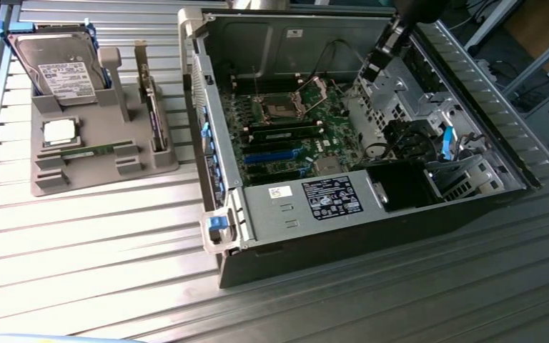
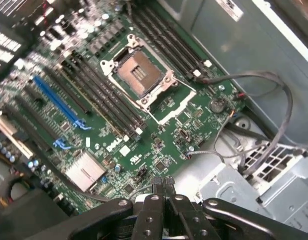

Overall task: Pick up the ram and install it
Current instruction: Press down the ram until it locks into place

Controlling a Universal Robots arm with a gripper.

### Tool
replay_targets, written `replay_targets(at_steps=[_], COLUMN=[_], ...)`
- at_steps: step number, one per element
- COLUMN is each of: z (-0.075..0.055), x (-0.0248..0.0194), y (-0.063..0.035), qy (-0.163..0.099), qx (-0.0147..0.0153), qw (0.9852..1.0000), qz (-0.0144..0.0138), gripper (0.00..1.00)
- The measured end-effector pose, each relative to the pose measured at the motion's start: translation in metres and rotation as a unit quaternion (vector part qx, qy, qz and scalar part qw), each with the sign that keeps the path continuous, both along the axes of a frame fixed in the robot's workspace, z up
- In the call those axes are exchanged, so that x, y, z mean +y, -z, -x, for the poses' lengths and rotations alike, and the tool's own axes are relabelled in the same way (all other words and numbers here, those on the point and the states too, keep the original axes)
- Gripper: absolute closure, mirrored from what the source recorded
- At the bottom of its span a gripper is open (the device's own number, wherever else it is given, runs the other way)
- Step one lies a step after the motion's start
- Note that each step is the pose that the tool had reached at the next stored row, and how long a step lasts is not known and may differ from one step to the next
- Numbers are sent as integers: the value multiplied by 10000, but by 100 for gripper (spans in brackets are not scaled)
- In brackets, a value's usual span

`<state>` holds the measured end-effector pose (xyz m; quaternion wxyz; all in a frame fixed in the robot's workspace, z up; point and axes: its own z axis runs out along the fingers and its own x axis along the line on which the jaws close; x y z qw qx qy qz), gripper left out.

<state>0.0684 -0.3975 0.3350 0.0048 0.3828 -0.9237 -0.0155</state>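
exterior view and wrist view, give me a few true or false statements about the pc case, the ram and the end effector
1. The end effector is shut with nothing between its fingers. True.
2. The ram lies in the grey holder beside the pc case. True.
3. The end effector is over the grey holder. False: it is above the open pc case, over the motherboard.
4. The processor socket holds a fan. False: it sits open and bare.
5. A hard drive stands in the grey holder. True.
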Motion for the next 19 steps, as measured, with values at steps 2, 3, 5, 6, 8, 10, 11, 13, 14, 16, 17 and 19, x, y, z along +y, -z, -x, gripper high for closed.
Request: replay_targets(at_steps=[2, 3, 5, 6, 8, 10, 11, 13, 14, 16, 17, 19], z=[0, 0, 0, 0, 0, 0, 0, 0, 0, 0, 0, 0], x=[0, 0, 0, 0, 0, 1, 0, 0, 0, 0, 0, 0], y=[4, 6, 18, 25, 28, 29, 29, 29, 29, 29, 29, 29], qy=[192, 271, 564, 730, 979, 1202, 1385, 1710, 1839, 2066, 2242, 2543], qx=[0, 0, 0, 0, 0, 0, 0, 0, 0, 0, 0, 0], qw=[9998, 9996, 9984, 9973, 9952, 9928, 9904, 9853, 9829, 9784, 9745, 9671], qz=[-1, -1, -1, -1, 1, -1, -1, -1, -1, -1, -1, -1], gripper=[89, 89, 89, 89, 89, 89, 89, 89, 89, 89, 89, 89])
